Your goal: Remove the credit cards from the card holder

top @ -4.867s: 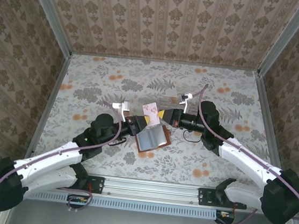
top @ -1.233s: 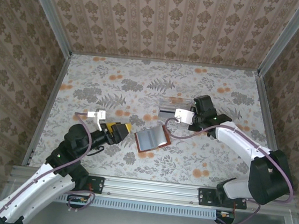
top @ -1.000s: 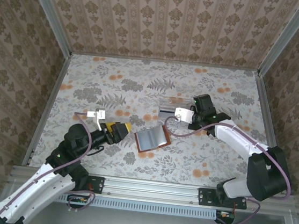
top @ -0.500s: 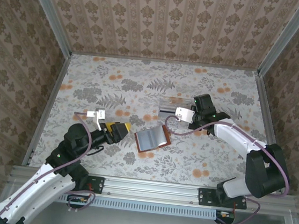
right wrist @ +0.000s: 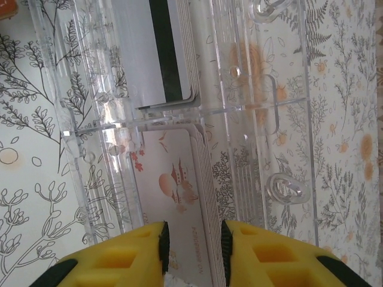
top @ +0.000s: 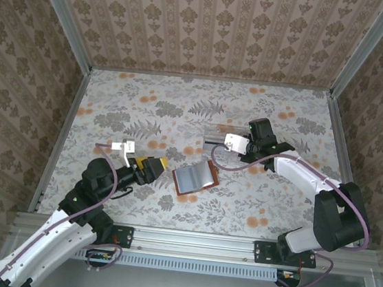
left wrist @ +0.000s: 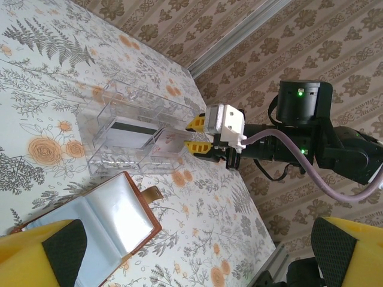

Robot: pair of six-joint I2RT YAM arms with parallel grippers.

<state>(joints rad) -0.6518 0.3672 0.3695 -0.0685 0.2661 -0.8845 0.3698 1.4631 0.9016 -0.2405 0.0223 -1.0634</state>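
Right gripper (right wrist: 192, 251), jaws slightly parted, above pink credit card (right wrist: 173, 185) in clear tray (right wrist: 287, 119); left gripper (top: 155, 166) wide open near opened card holder (top: 194, 178).

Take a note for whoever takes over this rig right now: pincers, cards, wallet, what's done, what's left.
Left pincer: open, empty, beside the card holder.
Right pincer: jaws slightly parted at the pink card in the clear tray, not clamping it.
Striped card lies in the tray's other compartment.
Done: holder lies open, visible pockets look empty.
Left: check for hidden cards, withdraw the right arm.
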